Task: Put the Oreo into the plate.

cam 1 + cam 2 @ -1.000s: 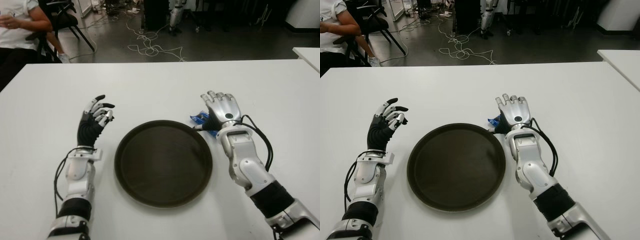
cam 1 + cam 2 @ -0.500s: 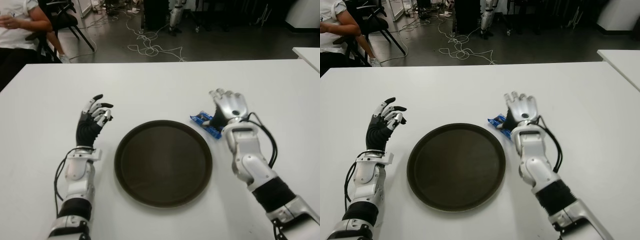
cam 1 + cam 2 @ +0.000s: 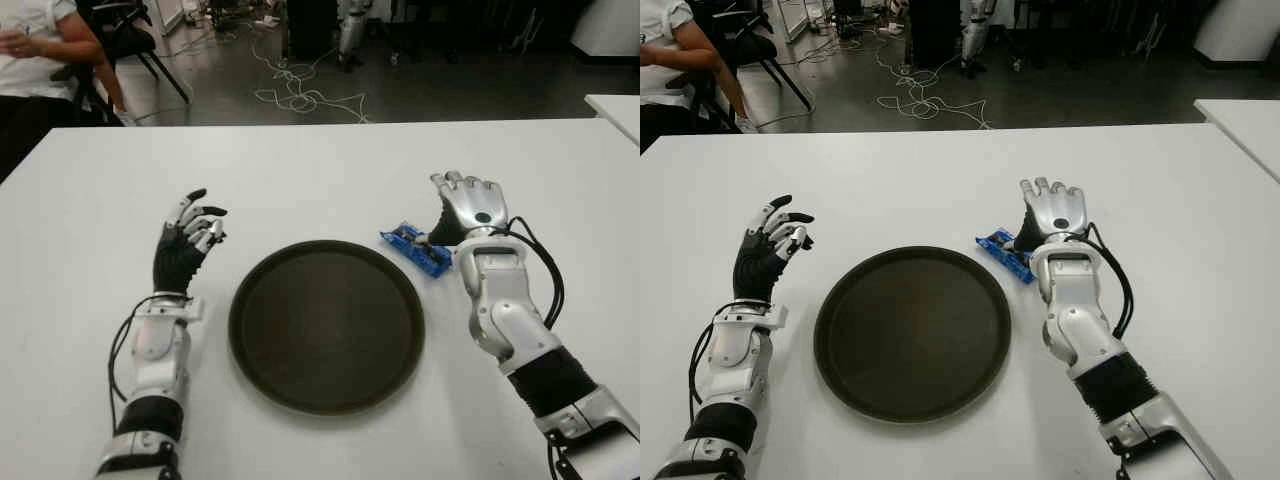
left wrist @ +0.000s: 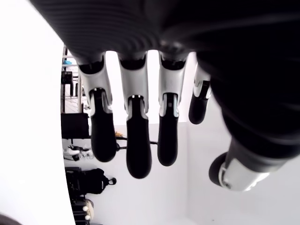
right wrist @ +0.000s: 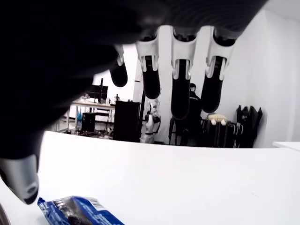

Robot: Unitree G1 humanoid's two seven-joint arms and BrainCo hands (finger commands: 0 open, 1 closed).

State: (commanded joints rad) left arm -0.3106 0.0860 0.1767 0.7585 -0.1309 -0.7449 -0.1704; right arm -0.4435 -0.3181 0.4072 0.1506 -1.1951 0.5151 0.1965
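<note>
The blue Oreo packet (image 3: 416,248) lies flat on the white tabletop (image 3: 320,170), just outside the plate's far right rim and not inside the plate. The dark round plate (image 3: 326,325) sits at the centre of the tabletop between the two arms; nothing lies in it.

The right robot hand (image 3: 467,206) shows just to the right of the packet, back of the hand up, fingers (image 5: 180,89) extended and loosely hanging, gripping nothing. Its thumb (image 5: 21,180) side is nearest the packet; in the right wrist view the packet (image 5: 79,211) lies just beside the thumb tip, under the palm, and contact between them cannot be confirmed. The packet is not held.

The left robot hand (image 3: 188,238) shows to the left of the plate, well apart from the packet, raised with the palm turned inward. Its fingers (image 4: 136,145) are relaxed and slightly bent, holding nothing.

Beyond the far left corner of the tabletop, a seated person (image 3: 35,45) in a white shirt is partly in view. Loose cables (image 3: 300,95) lie on the floor behind the tabletop.
</note>
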